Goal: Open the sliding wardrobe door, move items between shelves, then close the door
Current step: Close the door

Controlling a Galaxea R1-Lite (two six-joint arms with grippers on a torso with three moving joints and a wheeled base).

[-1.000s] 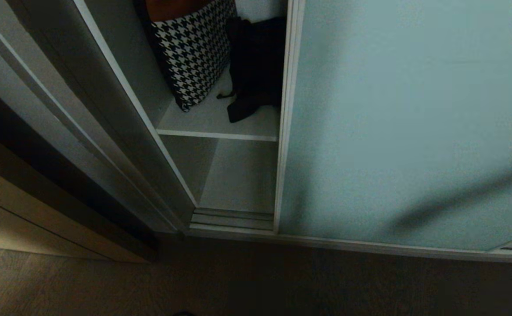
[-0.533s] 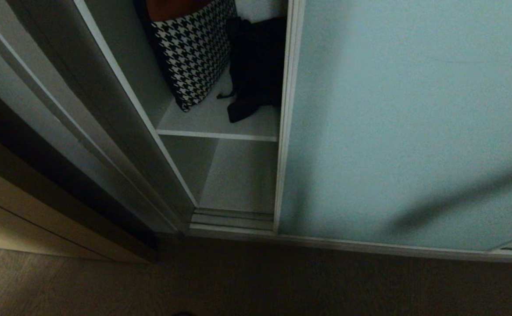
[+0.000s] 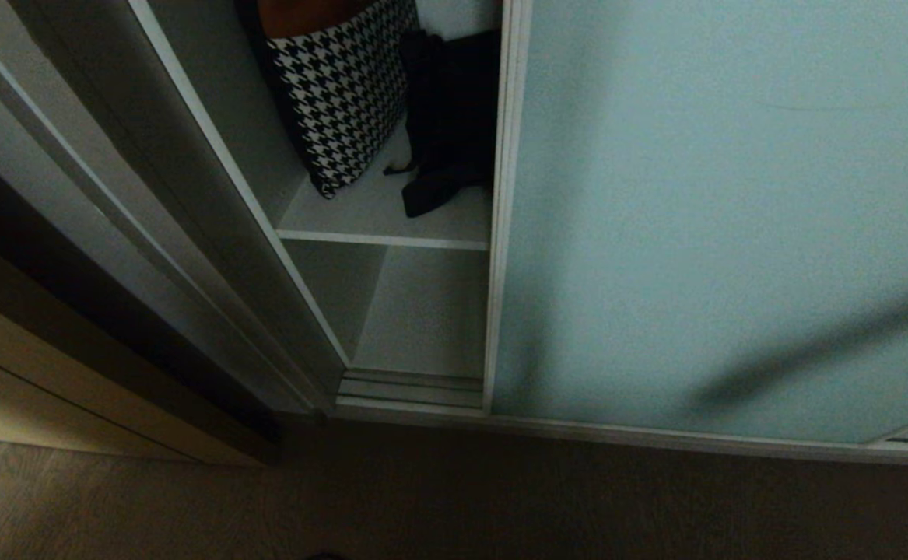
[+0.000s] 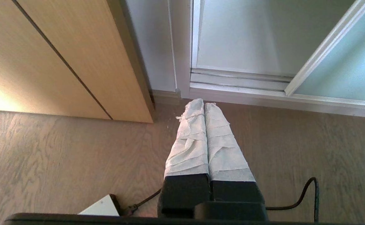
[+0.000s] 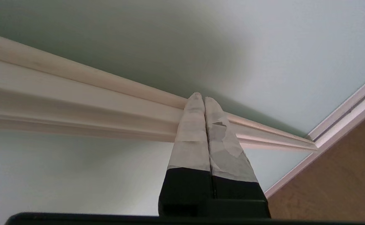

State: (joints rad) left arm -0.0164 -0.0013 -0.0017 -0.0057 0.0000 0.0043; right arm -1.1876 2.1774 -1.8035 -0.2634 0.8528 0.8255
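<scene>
The sliding wardrobe door [image 3: 718, 218], frosted teal glass in a slim pale frame, covers the right side and leaves a narrow opening on its left. In that opening a black fabric bundle [image 3: 450, 117] lies on the upper white shelf [image 3: 380, 214], partly hidden behind the door's edge. Below it is a bare lower shelf [image 3: 422, 311]. My right gripper [image 5: 203, 97] is shut, its taped tips against the door's pale frame bar [image 5: 76, 93]. My left gripper [image 4: 203, 102] hangs shut over the floor, holding nothing. Neither gripper shows in the head view.
A black-and-white houndstooth cushion [image 3: 341, 85] leans on the upper shelf left of the bundle. A beige wooden cabinet [image 4: 60, 56] stands left of the wardrobe. The bottom door track [image 3: 411, 389] runs along the wooden floor, where a black cable [image 4: 307, 193] lies.
The door's left edge has slid a little to the left, narrowing the opening and hiding more of the black bundle.
</scene>
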